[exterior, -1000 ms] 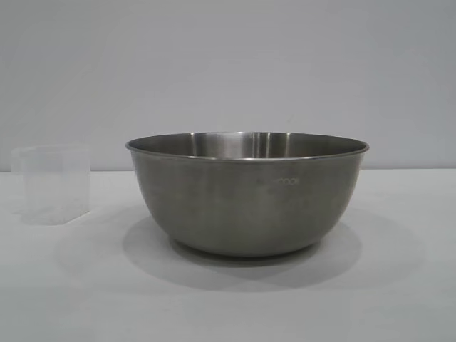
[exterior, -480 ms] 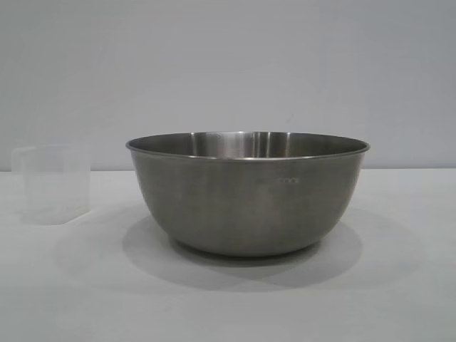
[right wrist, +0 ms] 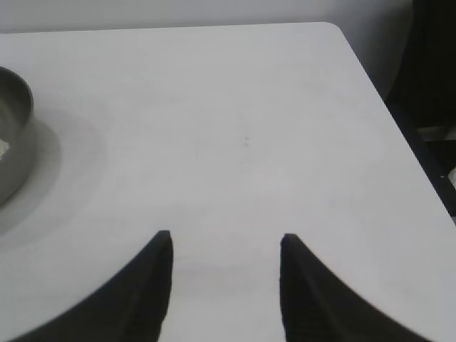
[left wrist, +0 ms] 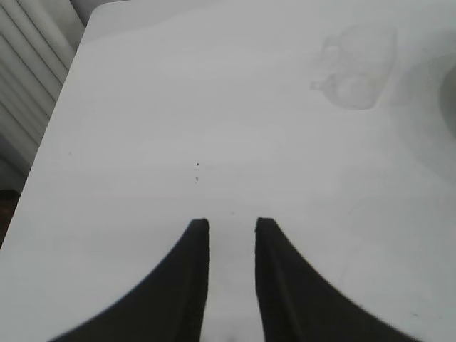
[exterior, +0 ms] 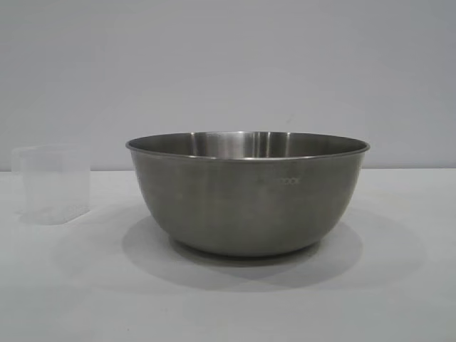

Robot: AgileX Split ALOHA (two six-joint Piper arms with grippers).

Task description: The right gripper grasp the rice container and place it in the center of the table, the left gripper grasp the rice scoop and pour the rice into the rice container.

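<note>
Level exterior view near rice container, wrist views overhead, perhaps sharing table

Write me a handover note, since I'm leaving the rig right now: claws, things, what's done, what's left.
Left claw: open, empty, over bare table, away from the rice scoop.
Right claw: open, empty, off to the side of the rice container.
Container stands upright mid-table; scoop upright beside it, apart, on the left arm's side.
Done: container looks centred, neither thing held.
Left: nothing, rice already in container. Rice in the scoop can't be made out.
</note>
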